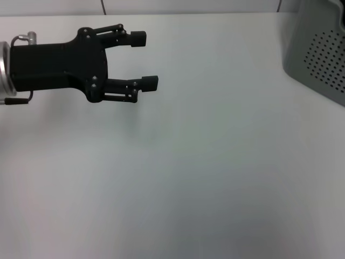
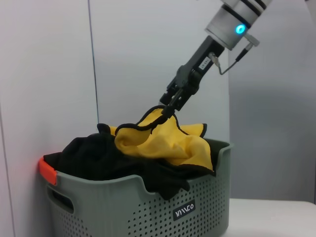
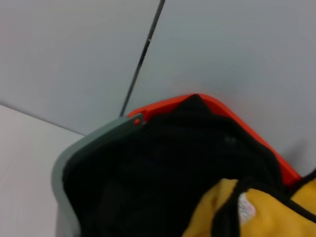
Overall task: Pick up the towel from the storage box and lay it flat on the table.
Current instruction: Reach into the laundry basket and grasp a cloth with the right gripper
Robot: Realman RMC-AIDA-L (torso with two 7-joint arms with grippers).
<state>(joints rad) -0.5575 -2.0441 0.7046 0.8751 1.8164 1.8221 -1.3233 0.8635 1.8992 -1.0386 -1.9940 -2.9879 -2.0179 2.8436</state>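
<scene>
The yellow-orange towel (image 2: 163,140) with black edging lies heaped on dark cloth in the light grey storage box (image 2: 148,210). In the left wrist view my right gripper (image 2: 170,109) reaches down from above and is part open at the towel's upper edge. The right wrist view shows the towel (image 3: 256,215) close up over the box's rim (image 3: 74,153). In the head view only a corner of the box (image 1: 318,51) shows at the far right of the white table (image 1: 188,178). My left gripper (image 1: 145,59) is open and empty above the table's far left.
Dark black cloth (image 2: 98,155) fills the box under the towel. The box has an orange rim section (image 3: 256,131) and stands near a white wall (image 2: 138,49).
</scene>
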